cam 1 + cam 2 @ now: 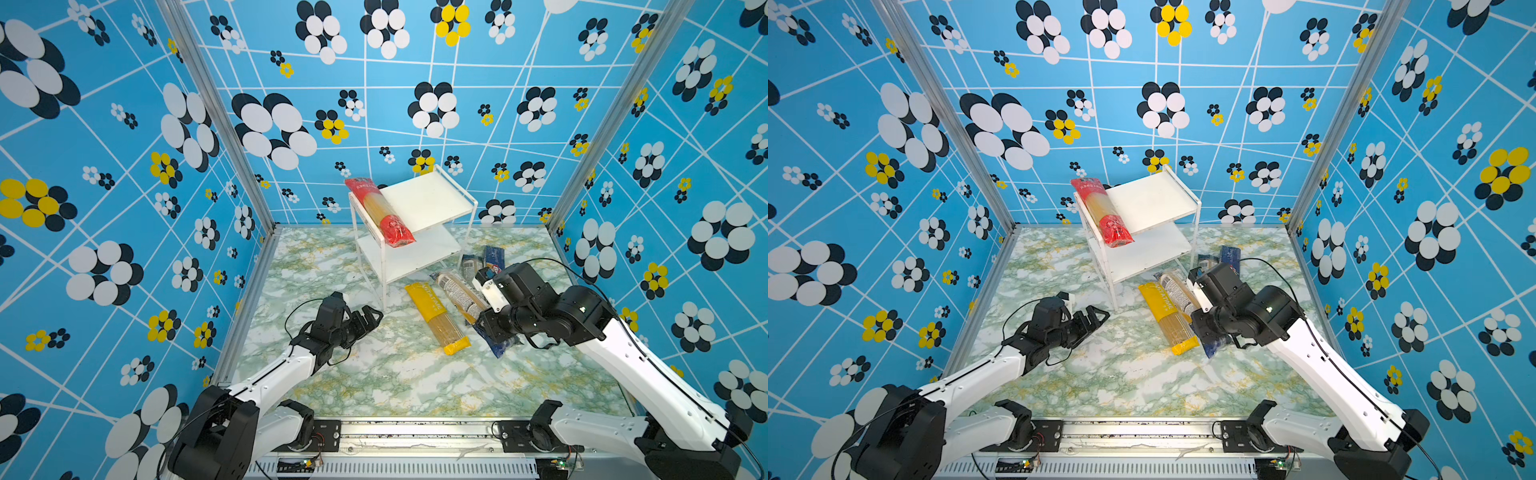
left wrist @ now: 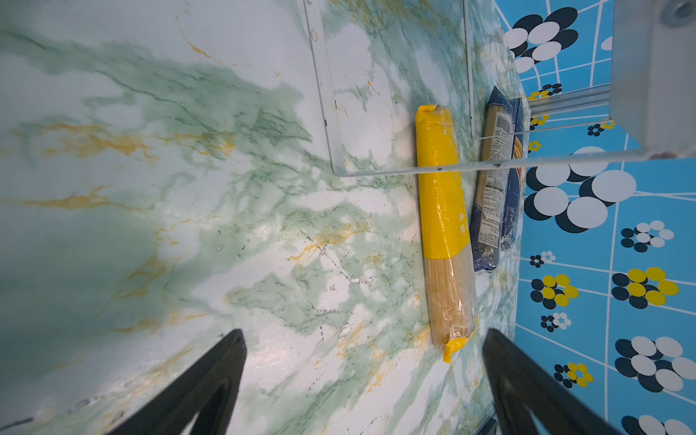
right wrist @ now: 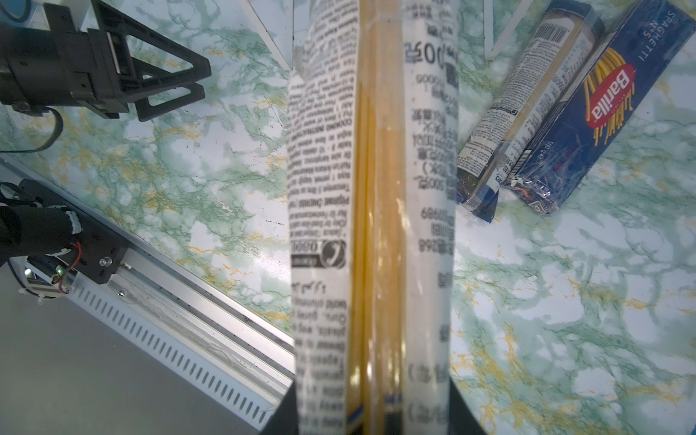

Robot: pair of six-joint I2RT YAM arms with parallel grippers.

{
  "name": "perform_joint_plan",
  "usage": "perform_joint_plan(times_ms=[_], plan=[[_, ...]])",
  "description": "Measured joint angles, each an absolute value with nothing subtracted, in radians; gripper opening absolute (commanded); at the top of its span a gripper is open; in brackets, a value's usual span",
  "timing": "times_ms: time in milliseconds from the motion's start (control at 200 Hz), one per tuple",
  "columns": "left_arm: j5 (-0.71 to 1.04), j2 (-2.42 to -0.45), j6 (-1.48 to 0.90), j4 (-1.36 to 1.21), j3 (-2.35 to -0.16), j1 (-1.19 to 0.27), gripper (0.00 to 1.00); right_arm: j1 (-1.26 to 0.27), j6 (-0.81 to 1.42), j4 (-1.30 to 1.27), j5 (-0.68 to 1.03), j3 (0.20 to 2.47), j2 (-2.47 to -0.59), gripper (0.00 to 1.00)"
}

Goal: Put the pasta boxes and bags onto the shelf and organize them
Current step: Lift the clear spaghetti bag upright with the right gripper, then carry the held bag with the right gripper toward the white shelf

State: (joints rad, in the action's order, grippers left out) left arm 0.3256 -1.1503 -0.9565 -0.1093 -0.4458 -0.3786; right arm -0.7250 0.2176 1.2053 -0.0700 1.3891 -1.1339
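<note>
Right gripper (image 3: 371, 418): jaws clamped on long see-through navy-ended spaghetti pack (image 3: 376, 188), fingertips (image 3: 465, 418) cut off at view's edge. Left gripper (image 2: 362, 335): jaws apart, empty; yellow film spaghetti pack (image 2: 440, 211) lying ahead of them. White two-tier acrylic-framed shelf (image 1: 432, 199) beyond, red-ended pack (image 1: 384, 212) atop

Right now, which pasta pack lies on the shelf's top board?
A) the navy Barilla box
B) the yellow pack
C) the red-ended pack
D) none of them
C: the red-ended pack lies on the top board of the shelf, while the yellow pack and the Barilla box lie on the table.
</note>
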Motion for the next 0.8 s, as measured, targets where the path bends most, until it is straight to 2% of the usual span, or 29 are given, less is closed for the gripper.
perform_joint_plan(times_ms=[800], plan=[[0.326, -1.151, -0.957, -0.11, -0.446, -0.377, 0.99, -0.708, 0.151, 1.309, -0.123, 1.642, -1.171, 0.0]])
